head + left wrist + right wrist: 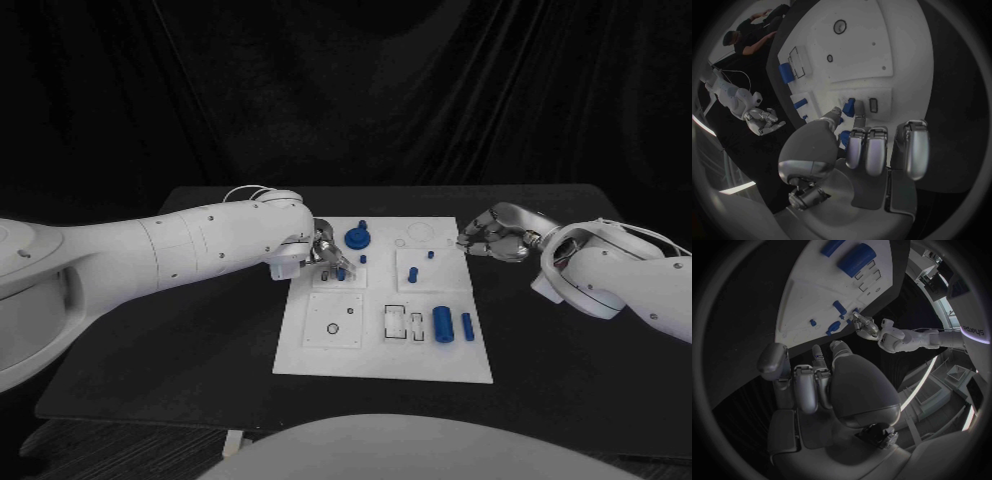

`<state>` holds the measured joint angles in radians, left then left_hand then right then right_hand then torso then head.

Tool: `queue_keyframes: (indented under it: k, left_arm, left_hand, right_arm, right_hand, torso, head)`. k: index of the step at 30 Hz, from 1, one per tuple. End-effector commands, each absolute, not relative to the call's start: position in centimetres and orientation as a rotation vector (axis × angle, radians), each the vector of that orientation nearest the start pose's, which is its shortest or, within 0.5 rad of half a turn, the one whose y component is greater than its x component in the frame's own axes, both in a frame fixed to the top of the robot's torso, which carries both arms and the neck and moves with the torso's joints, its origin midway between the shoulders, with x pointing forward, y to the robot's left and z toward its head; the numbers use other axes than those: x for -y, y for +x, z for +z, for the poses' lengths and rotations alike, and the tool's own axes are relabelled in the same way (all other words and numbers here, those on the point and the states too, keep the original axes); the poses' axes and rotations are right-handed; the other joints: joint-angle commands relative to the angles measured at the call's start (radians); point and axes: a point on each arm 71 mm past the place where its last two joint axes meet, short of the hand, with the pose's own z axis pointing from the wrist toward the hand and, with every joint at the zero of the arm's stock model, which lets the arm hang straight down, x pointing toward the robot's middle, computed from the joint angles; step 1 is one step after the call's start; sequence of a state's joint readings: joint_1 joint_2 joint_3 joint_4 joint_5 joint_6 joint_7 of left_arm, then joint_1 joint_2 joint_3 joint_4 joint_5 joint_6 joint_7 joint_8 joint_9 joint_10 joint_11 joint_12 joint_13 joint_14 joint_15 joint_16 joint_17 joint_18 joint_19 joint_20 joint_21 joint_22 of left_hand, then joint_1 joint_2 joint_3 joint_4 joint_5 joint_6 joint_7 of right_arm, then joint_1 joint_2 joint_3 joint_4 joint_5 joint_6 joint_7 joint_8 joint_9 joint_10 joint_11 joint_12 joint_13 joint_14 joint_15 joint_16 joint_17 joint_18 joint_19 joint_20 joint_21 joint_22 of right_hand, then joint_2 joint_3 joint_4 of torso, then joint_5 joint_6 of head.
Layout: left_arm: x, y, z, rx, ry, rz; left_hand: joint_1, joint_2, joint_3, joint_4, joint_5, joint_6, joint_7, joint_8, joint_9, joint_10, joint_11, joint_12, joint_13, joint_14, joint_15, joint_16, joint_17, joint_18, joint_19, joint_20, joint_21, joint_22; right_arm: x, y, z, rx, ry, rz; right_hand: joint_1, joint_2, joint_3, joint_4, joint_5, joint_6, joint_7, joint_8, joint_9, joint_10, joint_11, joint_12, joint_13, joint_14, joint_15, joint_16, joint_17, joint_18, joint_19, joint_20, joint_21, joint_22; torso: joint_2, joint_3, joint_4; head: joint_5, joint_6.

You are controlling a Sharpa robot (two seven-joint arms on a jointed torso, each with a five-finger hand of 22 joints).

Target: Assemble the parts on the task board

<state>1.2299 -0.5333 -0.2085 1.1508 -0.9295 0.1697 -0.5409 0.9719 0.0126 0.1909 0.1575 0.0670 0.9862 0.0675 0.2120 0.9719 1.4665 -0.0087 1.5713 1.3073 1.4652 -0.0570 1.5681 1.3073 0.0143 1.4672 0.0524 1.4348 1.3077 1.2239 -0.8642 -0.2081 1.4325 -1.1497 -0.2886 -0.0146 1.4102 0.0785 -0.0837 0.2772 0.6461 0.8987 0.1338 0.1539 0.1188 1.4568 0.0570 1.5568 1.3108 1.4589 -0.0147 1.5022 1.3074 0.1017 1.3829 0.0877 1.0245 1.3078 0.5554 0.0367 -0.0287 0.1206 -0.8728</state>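
At task board (378, 358) left edge, left robot hand (313, 255) pinching blue part (848, 106), right robot hand (490, 240) curled, holding nothing.

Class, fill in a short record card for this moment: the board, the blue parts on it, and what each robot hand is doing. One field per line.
Surface: black table
Task board: white plate in the middle of the table
Large blue cylinder: lying near the board's right edge
Round blue part: at the board's far left corner
Left hand: over the board's far left edge, fingertips at a small blue part; whether it grips is unclear
Right hand: beside the board's far right corner, fingers curled, holding nothing
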Motion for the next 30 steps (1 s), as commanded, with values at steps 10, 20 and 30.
queue_keyframes:
  k: [10, 20, 30]
  left_arm:
    - [-17.33, 50.55, -29.42, -2.524, -0.235, -0.269]
    - [-17.51, 50.41, -29.22, -2.493, -0.248, -0.309]
    - [-17.32, 50.42, -29.13, -2.481, -0.242, -0.340]
  left_hand:
    - [-0.005, 0.011, -0.032, 0.013, -0.004, -0.014, -0.008, 0.043, 0.055, 0.104, -0.001, -0.001, 0.263, 0.106, 0.000, 0.003, 0.263, 0.020, 0.024, 0.004, -0.003, 0.218]
    - [0.037, 0.045, -0.036, 0.016, 0.109, -0.045, -0.019, 0.121, 0.155, 0.104, -0.011, -0.001, 0.263, 0.106, -0.009, 0.003, 0.263, 0.020, 0.024, -0.004, -0.003, 0.218]
    - [0.054, 0.055, -0.019, 0.018, 0.201, -0.059, -0.022, 0.134, 0.174, 0.104, -0.013, -0.001, 0.263, 0.106, -0.011, 0.003, 0.263, 0.020, 0.023, -0.007, -0.004, 0.218]
  right_arm:
    - [24.22, 47.95, -24.36, -1.900, 0.076, 0.678]
    - [24.33, 47.95, -24.37, -1.901, 0.078, 0.675]
    - [24.32, 47.95, -24.39, -1.903, 0.077, 0.675]
  right_hand:
    - [0.010, 0.001, 0.005, -0.001, 0.003, -0.002, 0.007, -0.007, -0.001, 0.089, 0.001, -0.003, 0.233, 0.083, 0.000, -0.003, 0.179, 0.006, -0.007, 0.002, -0.003, 0.117]
    - [0.010, 0.000, 0.006, -0.001, 0.003, -0.002, 0.007, -0.007, -0.001, 0.088, 0.001, -0.004, 0.233, 0.083, 0.000, -0.004, 0.178, 0.006, -0.008, 0.003, -0.006, 0.116]
    - [0.010, 0.000, 0.006, -0.001, 0.003, -0.002, 0.007, -0.007, -0.001, 0.088, 0.001, -0.004, 0.233, 0.083, 0.000, -0.004, 0.178, 0.006, -0.008, 0.003, -0.006, 0.116]
  torso:
    - [0.000, 0.0002, 0.0002]
    - [0.000, 0.0002, 0.0001]
    - [-0.001, 0.0004, 0.0000]
  head:
    - [0.003, 0.000]
    - [0.002, 0.000]
    - [0.001, 0.000]
